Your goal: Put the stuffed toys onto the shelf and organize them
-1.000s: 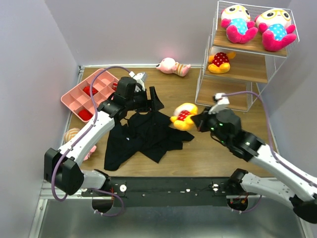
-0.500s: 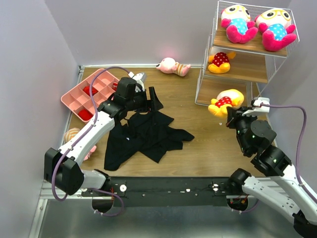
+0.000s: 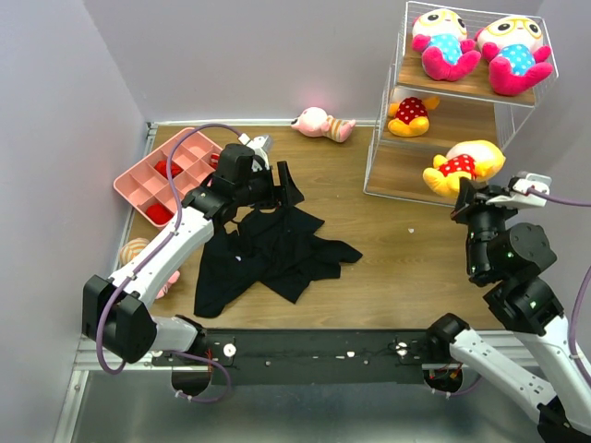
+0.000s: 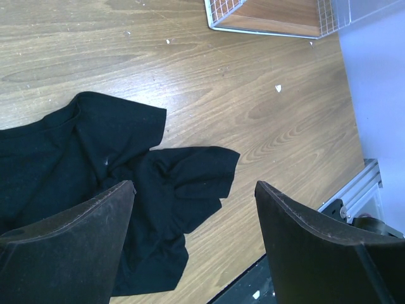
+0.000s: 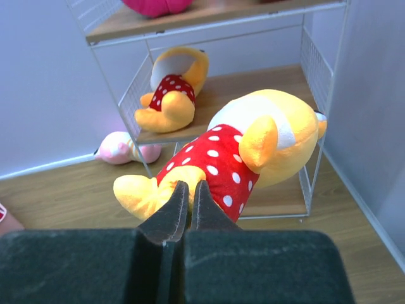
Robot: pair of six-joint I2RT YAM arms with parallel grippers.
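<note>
Toys on the shelf (image 3: 466, 132) number three: a blue doll (image 3: 443, 41) and its twin (image 3: 511, 51) lie side by side on the top board, and a yellow doll (image 3: 411, 115) lies on the middle board. On the surface (image 3: 406, 268), a black garment (image 3: 268, 254) sprawls in the middle, a pink tray (image 3: 166, 180) sits at the far left, and a pink doll (image 3: 323, 123) lies at the far edge, left of the shelf. The left claw (image 4: 193, 190) hangs over the garment with its fingers spread wide and nothing between them. Another pink doll (image 3: 138, 251) at the left edge is mostly hidden behind the left arm. The shelf's bottom board is partly covered by the held doll (image 5: 253, 152). Whether that doll touches the shelf's wire cannot be told from either view. The right claw (image 5: 190, 190) is clamped on the held doll at the hem of its red dotted body, beside a yellow leg. The doll juts out past the fingertips, head to the right, in front of the shelf's open side and at or above the middle board's level.
</note>
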